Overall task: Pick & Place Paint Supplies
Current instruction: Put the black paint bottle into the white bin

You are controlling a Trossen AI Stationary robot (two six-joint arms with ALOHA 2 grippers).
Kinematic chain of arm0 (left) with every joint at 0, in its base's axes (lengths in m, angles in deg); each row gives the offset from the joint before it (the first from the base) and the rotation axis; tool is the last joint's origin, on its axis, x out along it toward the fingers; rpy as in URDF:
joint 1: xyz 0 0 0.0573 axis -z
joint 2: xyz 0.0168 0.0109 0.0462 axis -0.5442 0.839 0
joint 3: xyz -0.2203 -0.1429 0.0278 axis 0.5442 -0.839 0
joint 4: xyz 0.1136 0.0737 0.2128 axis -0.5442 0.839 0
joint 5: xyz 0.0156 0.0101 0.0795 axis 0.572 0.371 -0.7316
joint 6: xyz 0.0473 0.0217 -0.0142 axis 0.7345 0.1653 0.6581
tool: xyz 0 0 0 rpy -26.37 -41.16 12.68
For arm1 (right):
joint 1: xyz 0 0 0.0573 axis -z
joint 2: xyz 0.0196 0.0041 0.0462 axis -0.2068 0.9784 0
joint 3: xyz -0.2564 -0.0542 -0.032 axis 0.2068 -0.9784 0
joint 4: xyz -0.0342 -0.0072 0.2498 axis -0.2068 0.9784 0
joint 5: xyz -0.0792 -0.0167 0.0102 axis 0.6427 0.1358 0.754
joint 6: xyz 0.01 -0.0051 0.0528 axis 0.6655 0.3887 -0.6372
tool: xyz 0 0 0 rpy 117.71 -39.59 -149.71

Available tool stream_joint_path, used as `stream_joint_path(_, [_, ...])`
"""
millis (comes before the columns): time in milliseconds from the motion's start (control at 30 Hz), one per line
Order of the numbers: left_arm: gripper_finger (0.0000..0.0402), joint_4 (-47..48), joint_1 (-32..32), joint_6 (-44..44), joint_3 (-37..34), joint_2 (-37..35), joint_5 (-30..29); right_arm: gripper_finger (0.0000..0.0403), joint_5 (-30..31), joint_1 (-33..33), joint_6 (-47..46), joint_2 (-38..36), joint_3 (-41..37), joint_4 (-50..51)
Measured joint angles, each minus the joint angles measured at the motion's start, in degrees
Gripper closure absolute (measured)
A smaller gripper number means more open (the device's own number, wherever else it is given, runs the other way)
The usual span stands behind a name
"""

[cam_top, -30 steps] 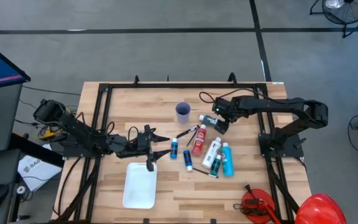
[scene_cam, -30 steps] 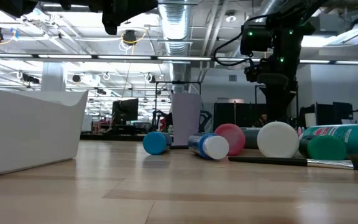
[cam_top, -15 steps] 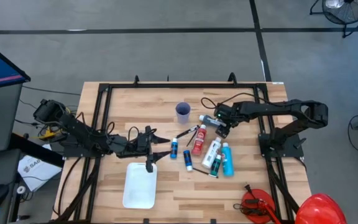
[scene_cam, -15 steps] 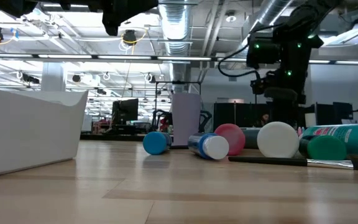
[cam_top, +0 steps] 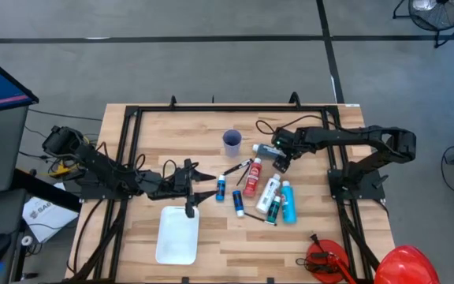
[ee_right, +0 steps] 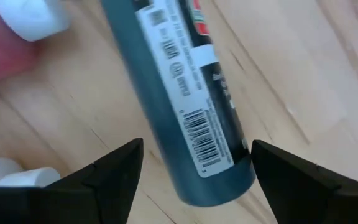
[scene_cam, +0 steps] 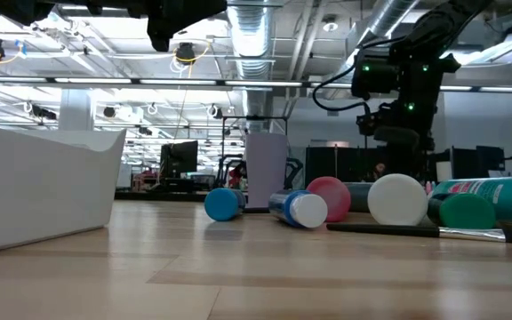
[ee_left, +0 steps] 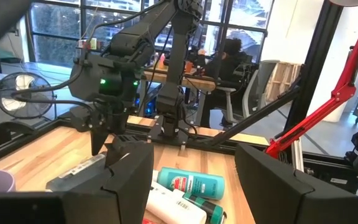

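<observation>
Grey bottle (ee_right: 185, 106): lying on wooden surface (cam_top: 211, 244)
Right claw (ee_right: 191, 168): open, over it
Left claw (cam_top: 189, 181): open, near white tray (cam_top: 176, 237)

The high camera looks straight down on the whole table (cam_top: 211, 237). The low one sits at tabletop height, facing level across the bottles (scene_cam: 309, 207) into the room. The left wrist camera looks across at the right arm (ee_left: 129, 56). The right wrist camera hangs close, probably directly, above a dark bottle (ee_right: 179, 99).
</observation>
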Motion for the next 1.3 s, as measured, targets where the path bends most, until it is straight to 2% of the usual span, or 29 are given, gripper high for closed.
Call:
stream_joint_path(367, [0.0183,0.01,0.01,-0.02,0.00,0.00,0.00,0.0112,-0.67,0.30,-0.01,0.40,0.05,-0.93])
stream_joint_path(600, [0.0183,-0.02,0.05,-0.17,0.00,0.00,0.02,0.0112,-0.87,-1.76,-0.20,8.22,0.18,-0.86])
stream_joint_path(767, [0.0183,-0.02,0.03,-0.12,0.00,0.00,0.59,0.0113,-0.64,-2.82,0.20,11.18,0.52,-0.80])
stream_joint_path(900, [0.0183,-0.02,0.03,-0.09,0.00,0.00,0.59,0.0113,-0.64,-2.82,0.20,10.45,0.55,-1.00])
stream_joint_path(1167, [0.0183,-0.02,0.01,-0.09,0.00,0.00,0.61,0.0115,-1.33,-1.60,-1.32,4.48,0.31,-2.44])
stream_joint_path(1300, [0.0183,0.00,0.01,-0.12,0.00,0.00,0.61,0.0141,-2.40,-1.54,-1.53,4.22,0.28,-1.89])
